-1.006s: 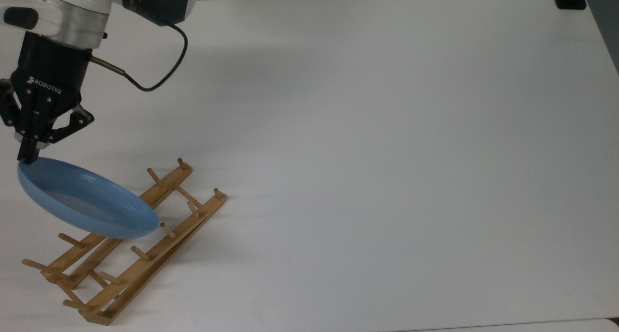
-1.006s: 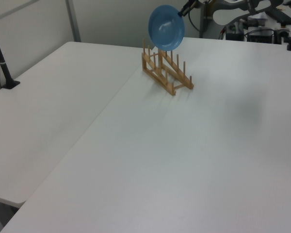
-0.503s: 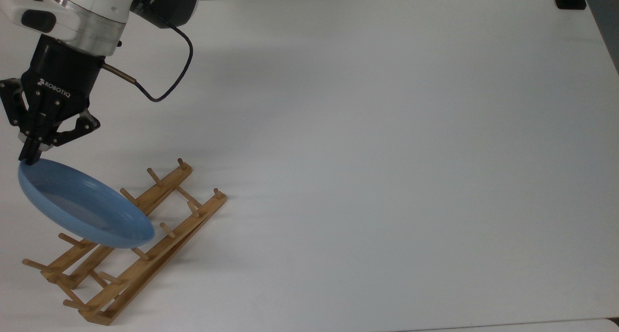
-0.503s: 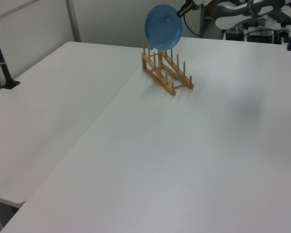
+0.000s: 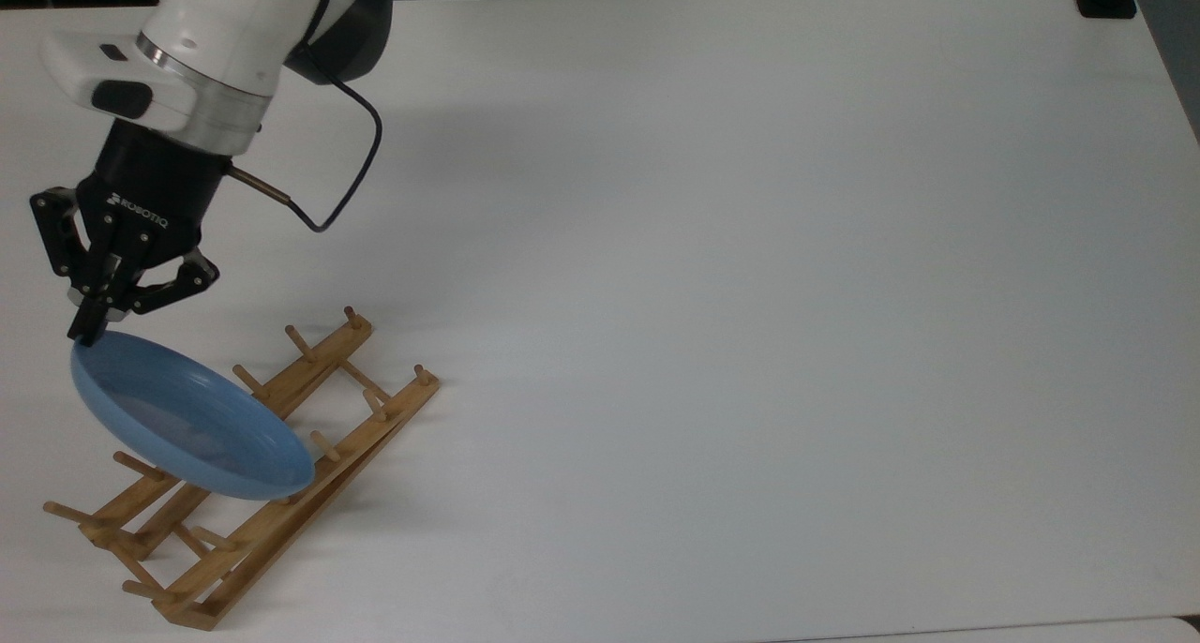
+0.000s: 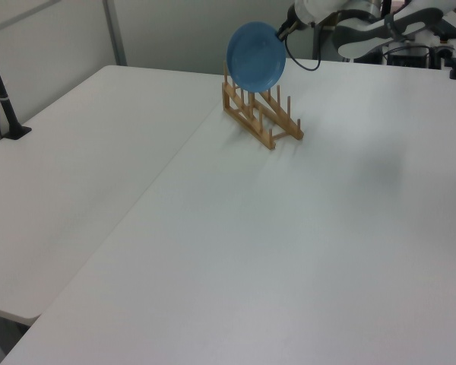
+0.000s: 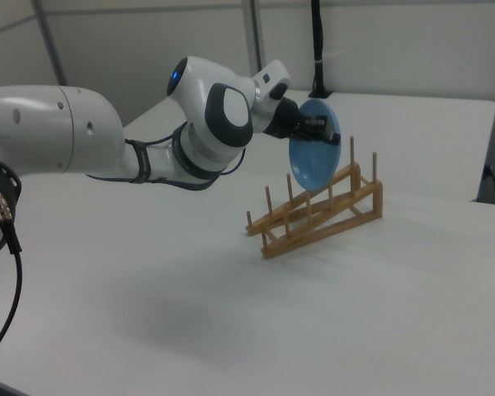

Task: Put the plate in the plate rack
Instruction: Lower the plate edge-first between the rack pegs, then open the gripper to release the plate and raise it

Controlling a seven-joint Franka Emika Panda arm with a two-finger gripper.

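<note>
Gripper (image 5: 86,329) pinches the plate (image 5: 187,418) rim above the plate rack (image 5: 281,456) on a white table (image 5: 750,296).

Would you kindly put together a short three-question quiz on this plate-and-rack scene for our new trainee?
1. True or false: the plate lies flat on the table.
2. Which part of the plate does the tool grip? A) its rim B) its centre C) its underside only
3. Fill in: in the top view, the wooden plate rack lies near the table's lower ____ corner.

Key
1. False: the plate is held on edge above the rack, as the right view shows.
2. A: the tool is shut on the rim.
3. Left.
</note>
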